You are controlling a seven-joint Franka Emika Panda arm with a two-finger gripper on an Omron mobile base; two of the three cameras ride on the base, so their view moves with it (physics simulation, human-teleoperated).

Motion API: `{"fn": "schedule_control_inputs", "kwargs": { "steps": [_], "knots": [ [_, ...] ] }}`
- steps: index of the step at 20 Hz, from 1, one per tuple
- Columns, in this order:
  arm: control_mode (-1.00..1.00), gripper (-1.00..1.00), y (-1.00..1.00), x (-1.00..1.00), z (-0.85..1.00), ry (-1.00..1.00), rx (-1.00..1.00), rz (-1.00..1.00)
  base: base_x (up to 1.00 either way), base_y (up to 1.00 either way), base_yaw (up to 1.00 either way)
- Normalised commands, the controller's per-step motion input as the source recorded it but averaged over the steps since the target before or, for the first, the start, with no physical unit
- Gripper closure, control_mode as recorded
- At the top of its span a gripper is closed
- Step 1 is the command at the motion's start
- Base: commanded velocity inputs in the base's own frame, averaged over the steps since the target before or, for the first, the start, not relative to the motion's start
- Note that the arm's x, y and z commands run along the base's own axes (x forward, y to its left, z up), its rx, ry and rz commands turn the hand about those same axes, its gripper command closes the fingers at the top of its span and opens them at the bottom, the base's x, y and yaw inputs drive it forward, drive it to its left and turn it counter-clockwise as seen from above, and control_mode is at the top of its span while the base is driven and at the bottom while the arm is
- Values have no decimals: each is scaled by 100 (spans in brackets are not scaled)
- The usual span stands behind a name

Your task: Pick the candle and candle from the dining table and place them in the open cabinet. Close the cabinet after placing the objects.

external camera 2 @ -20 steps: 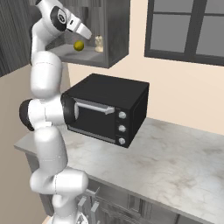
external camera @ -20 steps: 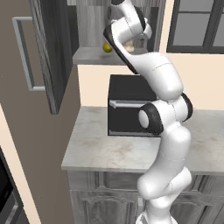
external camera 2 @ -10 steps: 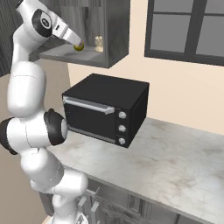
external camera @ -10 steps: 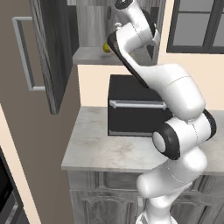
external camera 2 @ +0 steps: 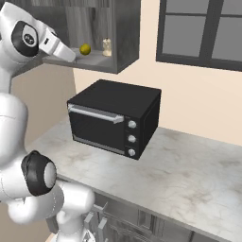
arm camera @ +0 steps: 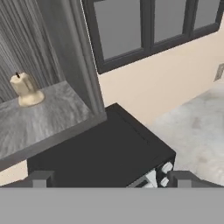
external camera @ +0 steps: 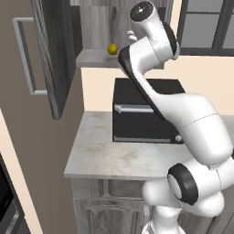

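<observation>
A kitchen corner with a cream wall, one dark-framed window (external camera 2: 203, 33) and a marbled desk (external camera 2: 189, 175) carrying one black oven (external camera 2: 113, 118) with three knobs on its front. Above the oven hangs one dark grey cabinet (external camera 2: 125, 33), its door (external camera: 50, 59) swung wide open with one silver bar handle (external camera: 25, 55) showing. On the cabinet shelf (arm camera: 48, 113) stands one squat cream candle (arm camera: 26, 89) on a tan base, upright, up and to the left of the gripper in the hand view and well apart from it. One small yellow ball (external camera 2: 85, 49) also sits on the shelf, beside the candle and just past the end of the arm in the right base view. The gripper (arm camera: 109, 178) hangs outside the cabinet, above the oven's top, its two fingertips (arm camera: 41, 178) spread wide apart with nothing between them.
</observation>
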Motion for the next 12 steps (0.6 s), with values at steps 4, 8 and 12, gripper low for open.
{"fn": "schedule_control_inputs", "kwargs": {
  "steps": [4, 8, 12],
  "knots": [
    [-100, -100, -6, -97, 0, -2, 2, 0, 0, 0, 0],
    [-100, -100, -12, -90, -5, -1, 0, 0, 0, 0, 0],
    [-100, -100, -17, -76, -22, 0, 0, 0, 0, 0, 0]
  ]
}}
